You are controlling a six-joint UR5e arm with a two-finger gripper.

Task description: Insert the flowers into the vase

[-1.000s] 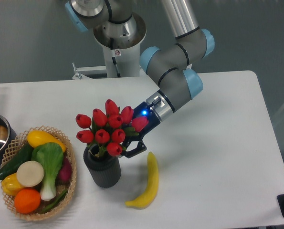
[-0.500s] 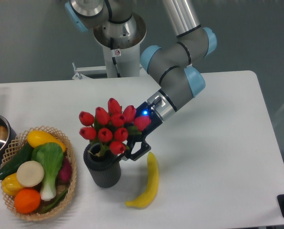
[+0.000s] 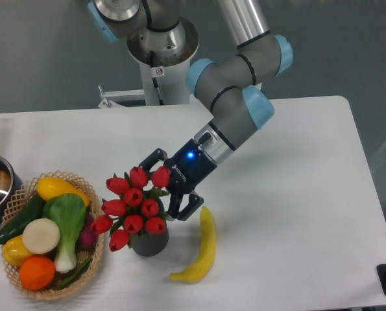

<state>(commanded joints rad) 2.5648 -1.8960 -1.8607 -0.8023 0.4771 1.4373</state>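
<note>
flowers [image 3: 133,206] in vase [image 3: 150,243], heads tilted left

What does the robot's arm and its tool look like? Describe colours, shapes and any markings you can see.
The arm is built from silver-grey cylindrical segments with light blue caps at the joints, rising from a round metallic base that bears a small sticker. At the wrist sits a black tool with a silver collar, a glowing blue light, small white lettering and two dark, curved fingers.
</note>
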